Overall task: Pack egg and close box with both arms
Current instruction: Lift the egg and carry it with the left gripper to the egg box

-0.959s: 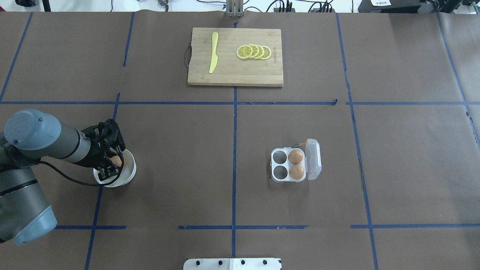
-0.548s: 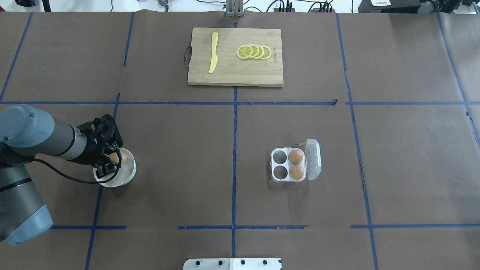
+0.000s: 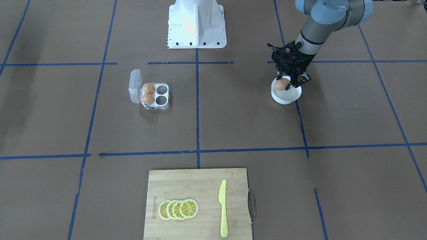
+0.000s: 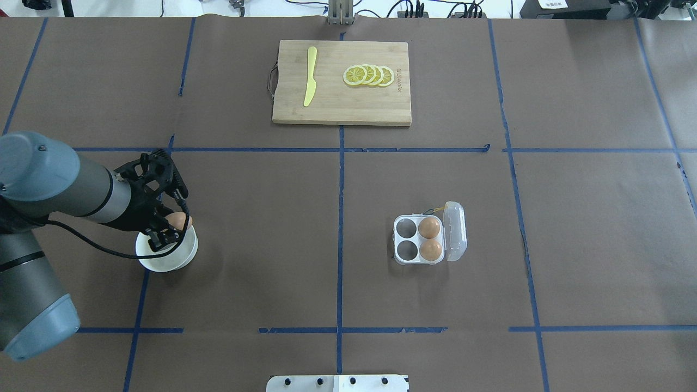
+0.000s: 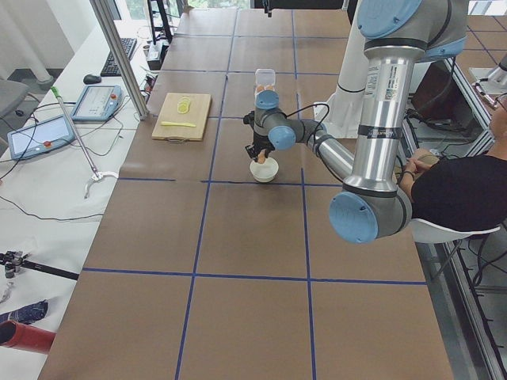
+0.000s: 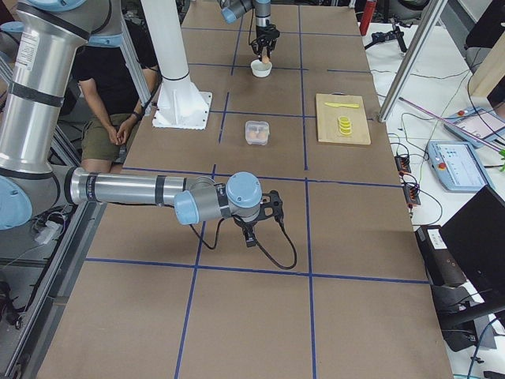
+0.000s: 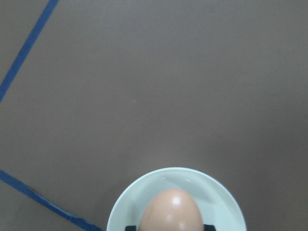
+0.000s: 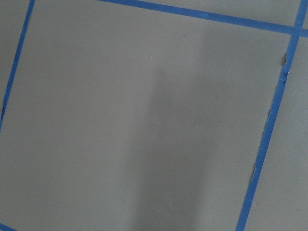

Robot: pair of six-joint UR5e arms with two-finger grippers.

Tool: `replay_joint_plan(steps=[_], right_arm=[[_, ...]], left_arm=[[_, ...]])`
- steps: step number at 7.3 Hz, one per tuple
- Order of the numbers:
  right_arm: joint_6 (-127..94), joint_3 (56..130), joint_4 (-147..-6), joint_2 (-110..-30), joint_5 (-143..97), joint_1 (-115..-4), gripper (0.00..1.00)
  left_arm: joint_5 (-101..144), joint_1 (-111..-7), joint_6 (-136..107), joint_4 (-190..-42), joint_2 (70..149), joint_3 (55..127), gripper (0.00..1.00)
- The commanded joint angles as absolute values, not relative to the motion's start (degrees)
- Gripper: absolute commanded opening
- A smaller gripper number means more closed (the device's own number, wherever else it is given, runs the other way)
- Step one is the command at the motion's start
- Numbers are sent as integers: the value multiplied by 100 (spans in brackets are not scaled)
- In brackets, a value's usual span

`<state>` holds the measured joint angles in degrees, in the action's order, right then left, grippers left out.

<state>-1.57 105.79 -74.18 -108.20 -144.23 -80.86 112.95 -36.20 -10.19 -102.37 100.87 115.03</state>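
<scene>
The left gripper [image 4: 174,224] is clamped on the egg [image 3: 282,84], one finger on each side of the shell, and holds it just above the bowl [image 4: 177,263], clear of the rim. In the left wrist view the egg fills the lower middle with the round white bowl straight beneath it. The left arm [image 4: 60,190] reaches the bowl from the robot's side, its grey tube and pale blue caps slanting down to the black frame. The right gripper [image 6: 251,229] shows clearly only in the right side view, pointing down close over the paper, far from the bowl. Whether it is spread or closed cannot be told. Its wrist camera sees only brown paper and blue tape. The box [image 4: 406,239] sits well apart from the bowl, toward the robot's right, between the bowl and the right gripper. Its lid [image 4: 455,231] is swung open on the side away from the bowl. Two other eggs [image 4: 429,227] fill the cups next to the lid, and the two cups nearer the bowl are empty. A bit of yellow string [image 4: 435,209] lies at the box's far corner. The board [image 4: 348,111] lies well beyond the bowl, away from the robot and to its right. It carries a yellow knife [image 4: 310,76] and overlapping lemon slices [image 4: 369,75].
</scene>
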Motion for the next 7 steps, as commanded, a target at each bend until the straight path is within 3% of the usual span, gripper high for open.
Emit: replay_joint_plan(steps=[1,5,7], right_arm=[[-158,10573,-7418,-10819,-14423,-8086,100],[-158,10582,-7427,-10828,-14432,-8086,100],[-158,10582,-7427,-10819,-14432,-8086,100]], left_arm=[[11303,-3220,-2585,-10178,11366,10762,0],[11312,-2542,-5504,-10396,13801,8935,0],[11268,-2383,-6429,-10678,14569,8106,0]])
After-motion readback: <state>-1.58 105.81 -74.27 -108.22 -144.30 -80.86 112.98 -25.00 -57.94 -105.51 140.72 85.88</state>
